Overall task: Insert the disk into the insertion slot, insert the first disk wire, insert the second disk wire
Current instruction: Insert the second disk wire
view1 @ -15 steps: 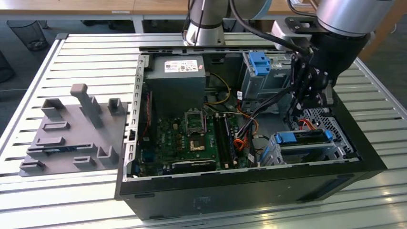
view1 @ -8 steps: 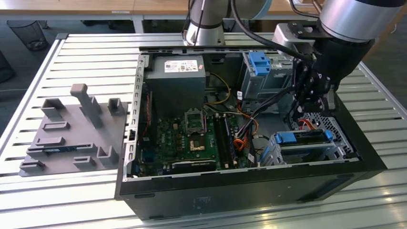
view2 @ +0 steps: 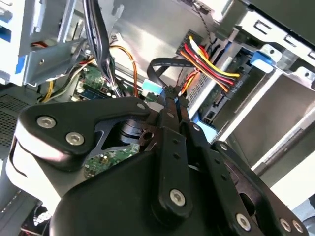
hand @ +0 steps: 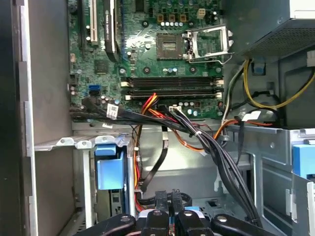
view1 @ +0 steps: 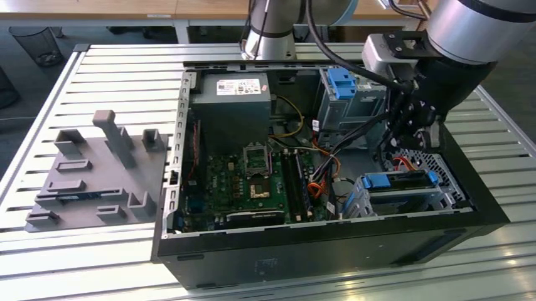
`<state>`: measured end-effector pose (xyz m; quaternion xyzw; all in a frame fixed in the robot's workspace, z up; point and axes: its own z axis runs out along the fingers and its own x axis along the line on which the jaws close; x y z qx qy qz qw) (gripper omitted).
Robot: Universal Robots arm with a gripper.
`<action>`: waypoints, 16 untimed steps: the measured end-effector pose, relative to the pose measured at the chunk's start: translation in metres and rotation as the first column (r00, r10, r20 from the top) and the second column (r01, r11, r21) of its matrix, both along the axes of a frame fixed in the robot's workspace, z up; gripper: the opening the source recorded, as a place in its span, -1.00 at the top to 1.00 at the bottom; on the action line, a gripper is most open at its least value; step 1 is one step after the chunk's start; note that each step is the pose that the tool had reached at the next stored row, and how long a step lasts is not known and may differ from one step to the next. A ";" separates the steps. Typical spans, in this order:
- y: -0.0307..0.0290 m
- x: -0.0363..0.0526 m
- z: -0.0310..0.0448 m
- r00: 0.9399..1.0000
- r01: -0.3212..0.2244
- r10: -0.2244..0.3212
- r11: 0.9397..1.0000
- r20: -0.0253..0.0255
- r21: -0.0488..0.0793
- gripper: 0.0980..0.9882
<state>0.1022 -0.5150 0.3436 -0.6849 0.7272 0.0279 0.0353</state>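
Exterior view, gripper: we see the gripper [view1: 416, 139] lowered into the open computer case [view1: 335, 244], just above the insertion slot [view1: 435, 191] at the exterior view's right.
Disk: we find the disk [view1: 400, 182] seated in the insertion slot, its blue carrier rail across the top.
Gripper state: in the second wrist view, the fingers [view2: 173, 105] are pressed together, clenched on a thin black flat wire [view2: 156, 69] at its light blue connector [view2: 151, 87].
Power wire: a red, yellow and black bundle [view2: 209, 61] reaches the disk's edge.
Surroundings: we note the motherboard [view1: 251, 182] and a grey fixture block [view1: 96, 175] on the slatted table [view1: 109, 81].
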 end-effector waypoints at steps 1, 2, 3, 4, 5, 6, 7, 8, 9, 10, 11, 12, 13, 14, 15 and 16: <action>-0.0020 0.0000 -0.0002 1.000 0.000 0.000 1.000 0.001 0.001 0.89; -0.0041 0.0000 -0.0004 1.000 0.000 0.000 1.000 0.001 0.002 0.89; -0.0063 0.0000 -0.0006 1.000 0.000 0.000 1.000 0.002 0.003 0.89; -0.0084 0.0000 -0.0008 1.000 0.000 0.000 1.000 0.002 0.003 0.89; -0.0104 0.0000 -0.0008 1.000 0.000 0.000 1.000 0.002 0.004 0.89; -0.0124 0.0001 -0.0010 1.000 0.000 0.000 1.000 0.002 0.004 0.89; -0.0141 0.0000 -0.0011 1.000 0.000 0.000 1.000 0.002 0.004 0.89; -0.0156 0.0000 -0.0012 1.000 0.000 0.000 1.000 0.003 0.005 0.89; -0.0173 0.0000 -0.0012 1.000 0.000 0.000 1.000 0.004 0.006 0.89; -0.0189 0.0000 -0.0012 1.000 0.000 0.000 1.000 0.004 0.006 0.89; -0.0204 0.0000 -0.0012 1.000 0.000 0.000 1.000 0.005 0.006 0.89; -0.0220 0.0000 -0.0012 1.000 0.000 0.000 1.000 0.006 0.006 0.89; -0.0236 0.0000 -0.0012 1.000 0.000 0.000 1.000 0.007 0.007 0.89; -0.0245 0.0000 -0.0012 1.000 0.000 0.000 1.000 0.007 0.008 0.89; -0.0249 0.0000 -0.0013 1.000 0.000 0.000 1.000 0.008 0.010 0.89; -0.0251 0.0000 -0.0014 1.000 -0.001 0.000 1.000 0.009 0.015 0.89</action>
